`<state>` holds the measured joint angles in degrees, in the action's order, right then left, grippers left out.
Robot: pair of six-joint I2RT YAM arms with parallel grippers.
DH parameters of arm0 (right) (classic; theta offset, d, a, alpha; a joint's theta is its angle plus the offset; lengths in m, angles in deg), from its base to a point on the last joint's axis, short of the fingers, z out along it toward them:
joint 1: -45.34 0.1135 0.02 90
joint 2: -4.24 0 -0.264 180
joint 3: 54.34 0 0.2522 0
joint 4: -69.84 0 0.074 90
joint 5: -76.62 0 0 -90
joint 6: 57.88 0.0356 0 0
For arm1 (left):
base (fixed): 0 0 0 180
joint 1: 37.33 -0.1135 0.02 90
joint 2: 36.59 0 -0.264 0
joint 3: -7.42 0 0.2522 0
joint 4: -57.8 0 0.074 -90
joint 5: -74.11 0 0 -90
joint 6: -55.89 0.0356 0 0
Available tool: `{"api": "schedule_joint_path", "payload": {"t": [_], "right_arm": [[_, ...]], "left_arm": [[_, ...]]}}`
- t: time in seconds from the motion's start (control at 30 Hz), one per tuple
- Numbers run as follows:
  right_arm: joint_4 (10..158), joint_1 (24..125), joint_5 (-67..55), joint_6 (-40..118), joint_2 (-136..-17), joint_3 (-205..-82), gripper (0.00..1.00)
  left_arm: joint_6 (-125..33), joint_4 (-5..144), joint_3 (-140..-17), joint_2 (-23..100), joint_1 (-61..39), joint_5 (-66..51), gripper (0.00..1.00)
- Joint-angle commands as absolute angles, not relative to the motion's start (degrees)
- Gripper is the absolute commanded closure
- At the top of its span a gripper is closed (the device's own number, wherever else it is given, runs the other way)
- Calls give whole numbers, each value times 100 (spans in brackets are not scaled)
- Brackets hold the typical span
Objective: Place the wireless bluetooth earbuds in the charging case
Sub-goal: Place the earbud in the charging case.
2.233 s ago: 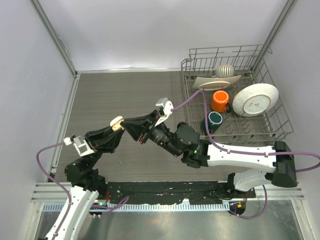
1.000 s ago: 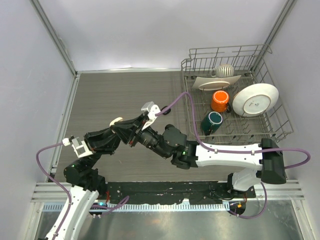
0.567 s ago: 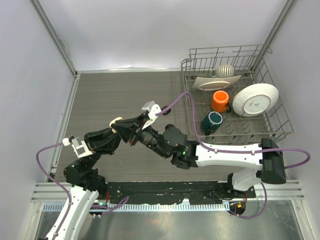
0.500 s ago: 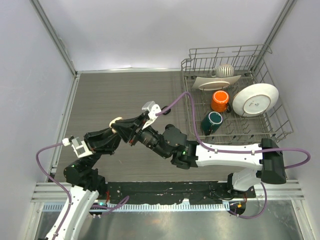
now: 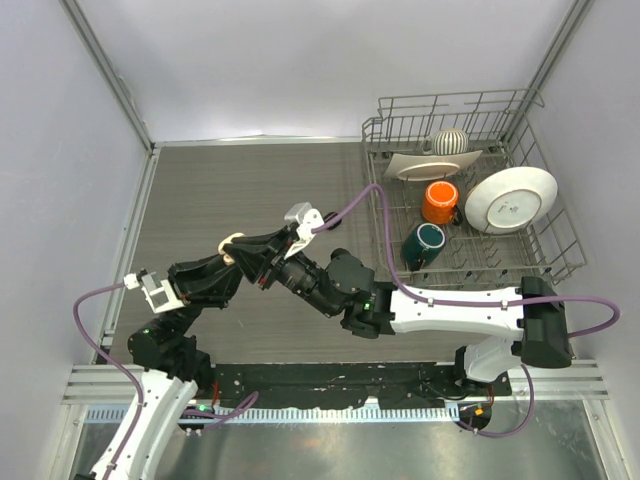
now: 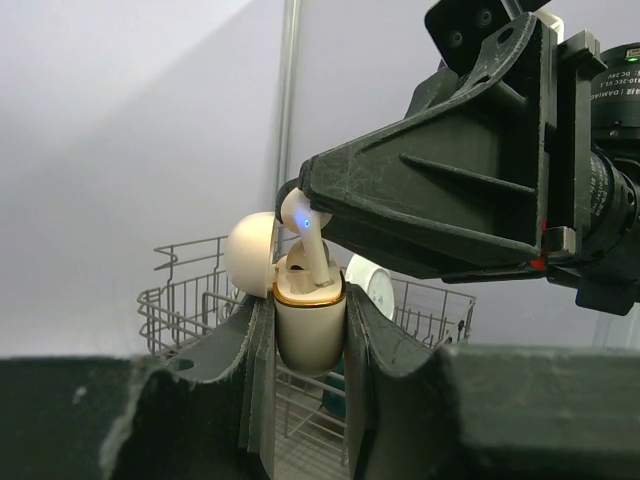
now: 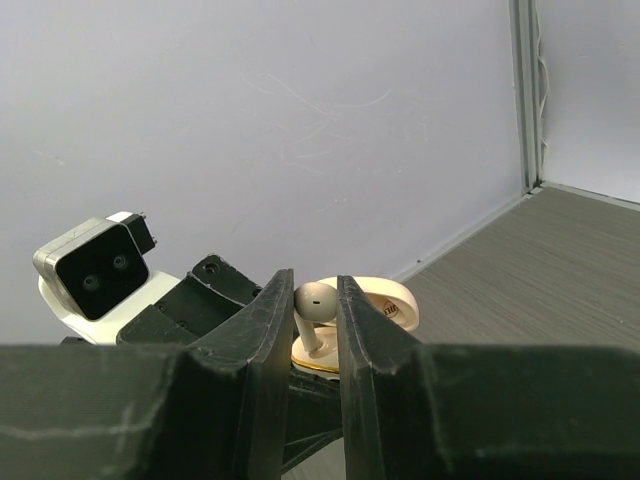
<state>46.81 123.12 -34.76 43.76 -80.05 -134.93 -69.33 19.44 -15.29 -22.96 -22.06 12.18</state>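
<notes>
My left gripper (image 6: 308,345) is shut on a cream charging case (image 6: 308,330) with a gold rim, held upright above the table with its round lid (image 6: 250,256) flipped open. The case also shows in the top view (image 5: 236,246). My right gripper (image 7: 317,305) is shut on a white earbud (image 7: 315,302), pinching its head. The bud's stem points down into the case opening (image 7: 330,352); a small blue light glows on the bud (image 6: 303,224). The grippers meet tip to tip in the top view (image 5: 262,252). No other earbuds are in view.
A wire dish rack (image 5: 540,235) stands at the back right with a white plate (image 5: 509,198), an orange mug (image 5: 440,201), a teal mug (image 5: 427,243) and a striped cup (image 5: 448,141). The table is grey wood (image 5: 230,190) with walls on three sides.
Over about two seconds my right gripper moved left to the case held by my left gripper. In the last half second almost nothing has shifted.
</notes>
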Motion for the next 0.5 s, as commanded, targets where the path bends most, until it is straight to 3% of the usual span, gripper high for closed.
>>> {"api": "schedule_joint_path", "payload": {"t": [0.0,0.47], "right_arm": [[4528,12251,-3869,4047,-8128,-13384,99],[4141,12251,-3860,3862,-8189,-13112,99]], "left_arm": [[-7138,1048,-1619,-2279,-2186,1408,99],[-7410,670,-1627,-2121,-2186,1311,99]]}}
